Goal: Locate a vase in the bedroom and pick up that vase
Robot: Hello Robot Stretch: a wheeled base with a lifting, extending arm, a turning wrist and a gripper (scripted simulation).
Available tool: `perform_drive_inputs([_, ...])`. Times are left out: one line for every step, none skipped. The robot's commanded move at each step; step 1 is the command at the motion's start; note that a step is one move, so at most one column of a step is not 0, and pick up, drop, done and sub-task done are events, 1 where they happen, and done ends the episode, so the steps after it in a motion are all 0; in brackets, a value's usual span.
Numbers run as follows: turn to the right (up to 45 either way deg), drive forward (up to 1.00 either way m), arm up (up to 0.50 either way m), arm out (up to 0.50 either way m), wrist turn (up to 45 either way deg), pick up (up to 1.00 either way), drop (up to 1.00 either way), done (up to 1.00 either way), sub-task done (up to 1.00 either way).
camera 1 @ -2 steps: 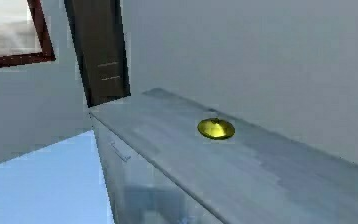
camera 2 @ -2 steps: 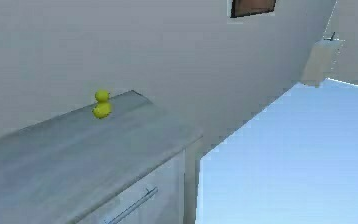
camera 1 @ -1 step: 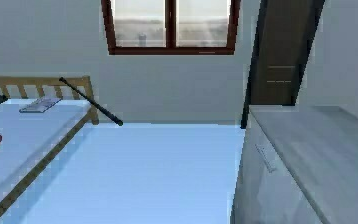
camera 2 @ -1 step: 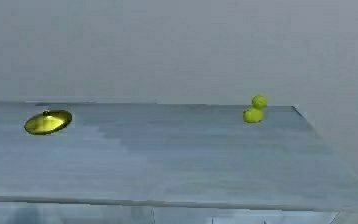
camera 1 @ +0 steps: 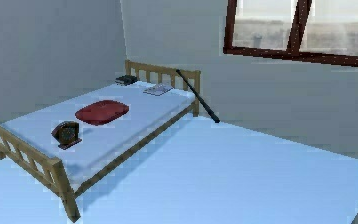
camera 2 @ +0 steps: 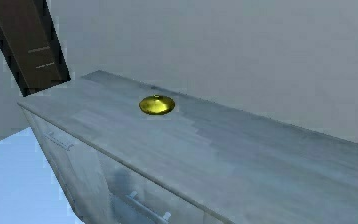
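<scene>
Across the bedroom stands the bed point(camera 1: 139, 120), and off to the side the grey tabletop point(camera 2: 249, 150) carries a small golden round thing point(camera 2: 157, 104), likely the vase, so with the tool's state impossible to tell, a misjudged reach could topple it.

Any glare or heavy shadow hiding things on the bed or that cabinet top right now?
Forward view: the bed is evenly lit, so the flat red thing and the dark item near its foot read plainly; the window is bright. Arm side view: the cabinet top shows soft grey shading, no glare; the yellow round thing carries a small highlight.
</scene>
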Motion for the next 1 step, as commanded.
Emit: perform_drive_inputs([0.0, 0.00, 0.50, 0.00, 0.0, 0.00, 0.00, 0.00, 0.00])
